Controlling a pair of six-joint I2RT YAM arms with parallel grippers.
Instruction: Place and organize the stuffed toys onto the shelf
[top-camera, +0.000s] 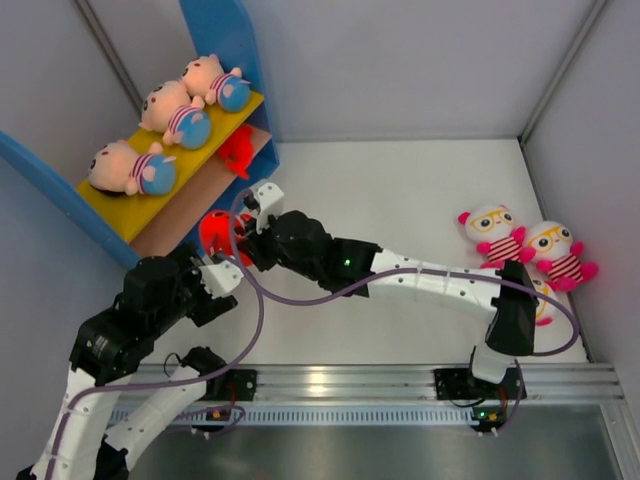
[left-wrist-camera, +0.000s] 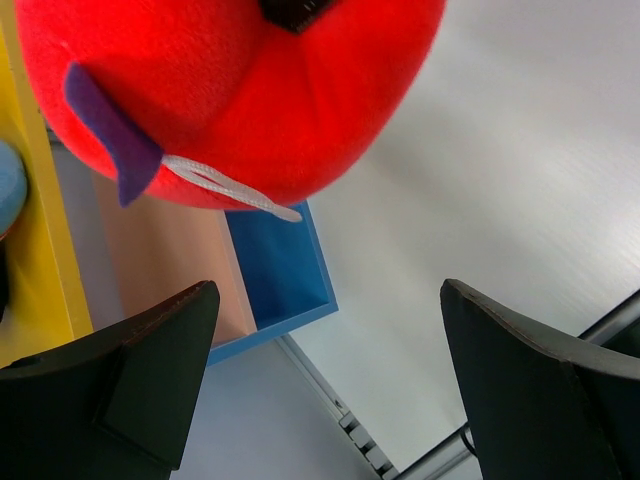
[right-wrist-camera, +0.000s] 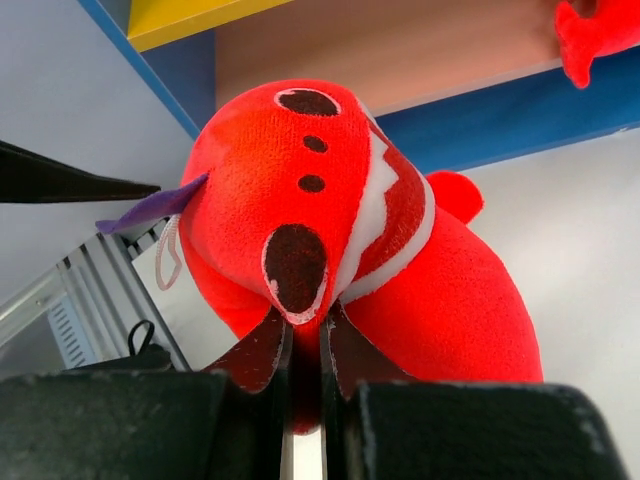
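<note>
My right gripper (right-wrist-camera: 305, 345) is shut on a fold of a red creature (right-wrist-camera: 330, 230), holding it just in front of the shelf (top-camera: 140, 215); from above the toy (top-camera: 214, 232) hangs by the tan lower board. My left gripper (left-wrist-camera: 330, 375) is open right beneath that red toy (left-wrist-camera: 230, 90), apart from it, with nothing between its fingers (left-wrist-camera: 150, 385). Three peach dolls (top-camera: 165, 112) lie on the yellow upper board (top-camera: 118, 210). Another red creature (top-camera: 238, 150) sits on the lower board. White bears (top-camera: 495, 235) lie at the table's right.
The shelf's blue side panel (top-camera: 225, 40) stands at the back and another (top-camera: 60, 185) at the front left. Grey walls enclose the table. My right arm (top-camera: 430, 280) stretches across the table's middle, partly covering one bear (top-camera: 543, 300).
</note>
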